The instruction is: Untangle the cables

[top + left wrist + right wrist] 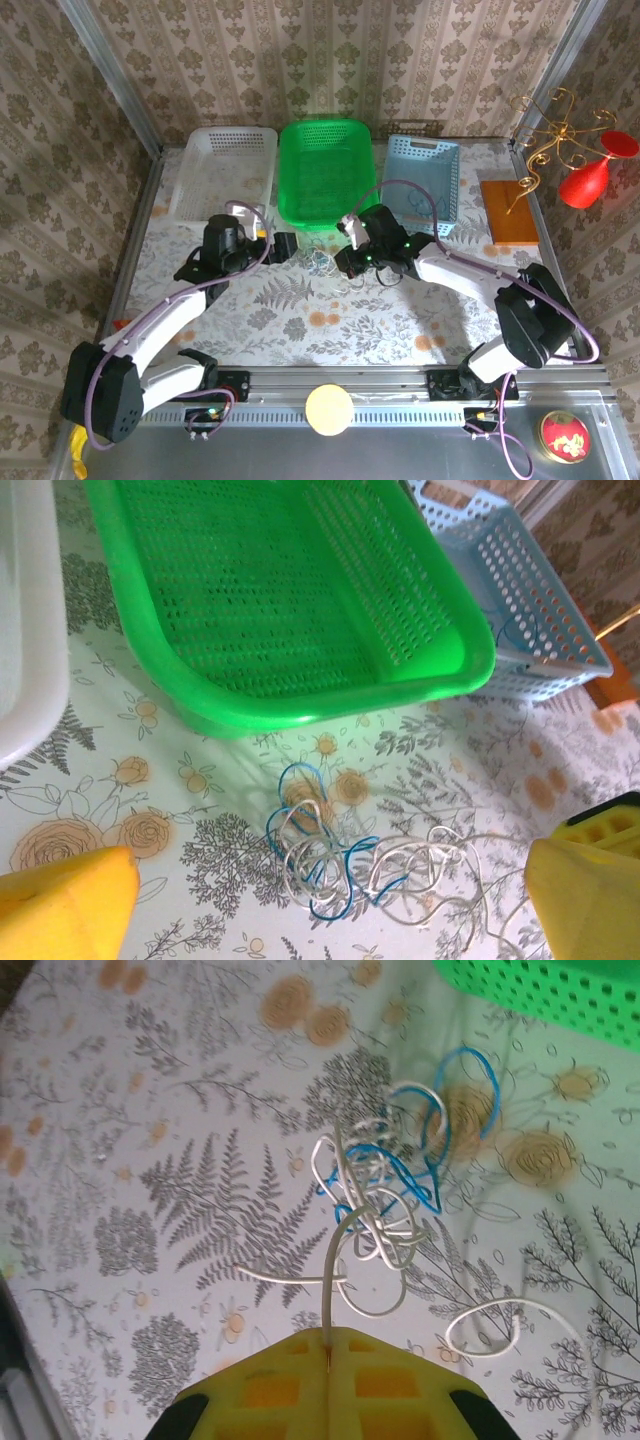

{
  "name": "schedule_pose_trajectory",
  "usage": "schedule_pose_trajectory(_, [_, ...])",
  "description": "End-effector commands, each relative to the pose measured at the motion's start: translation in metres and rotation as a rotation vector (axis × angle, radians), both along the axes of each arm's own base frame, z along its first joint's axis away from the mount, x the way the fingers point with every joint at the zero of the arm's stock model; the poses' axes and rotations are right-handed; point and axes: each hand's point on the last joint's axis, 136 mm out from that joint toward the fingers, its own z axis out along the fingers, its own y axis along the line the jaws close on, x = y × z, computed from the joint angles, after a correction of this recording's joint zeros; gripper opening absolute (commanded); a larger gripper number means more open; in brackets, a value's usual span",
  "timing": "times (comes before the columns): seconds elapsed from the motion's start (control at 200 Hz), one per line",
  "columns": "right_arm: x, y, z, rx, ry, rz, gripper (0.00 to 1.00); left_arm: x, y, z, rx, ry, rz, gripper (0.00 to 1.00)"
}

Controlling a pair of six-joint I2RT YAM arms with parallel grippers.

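The cables lie as a small knot (322, 262) on the flowered tablecloth in front of the green basket. A blue cord (300, 780) loops through pale cream cord (420, 865); from the right wrist both blue cord (470, 1090) and cream loops (375, 1235) show. My right gripper (328, 1338) is shut on a cream strand that rises from the knot into its yellow pads. It sits just right of the knot (352, 262). My left gripper (286, 247) hangs left of the knot, open, its yellow fingers (65, 905) wide apart on either side of the tangle.
Three baskets stand at the back: white (222, 172), green (326, 170) and light blue (424, 182), the blue one holding some cord. A wooden board (510, 212) and a gold stand with red ornaments (585, 165) are at the right.
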Motion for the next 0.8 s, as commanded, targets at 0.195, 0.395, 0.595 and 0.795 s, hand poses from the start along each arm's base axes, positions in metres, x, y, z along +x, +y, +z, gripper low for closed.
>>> schedule_pose_trajectory(0.195, [-0.014, 0.009, 0.033, 0.046, -0.02, 0.062, 0.0, 0.0, -0.033, -0.013, 0.08, -0.025, -0.117, 1.0])
schedule_pose_trajectory(0.395, [-0.017, 0.012, 0.034, 0.05, -0.018, 0.071, 0.0, 0.006, -0.053, -0.028, 0.098, -0.02, -0.155, 1.0])
schedule_pose_trajectory(0.595, [-0.02, 0.011, 0.04, 0.058, -0.025, 0.074, 0.0, 0.007, -0.065, -0.053, 0.112, 0.006, -0.17, 0.99])
schedule_pose_trajectory(0.795, [-0.022, 0.01, 0.059, 0.08, -0.058, 0.08, 0.0, 0.004, -0.068, -0.084, 0.116, 0.054, -0.179, 0.63])
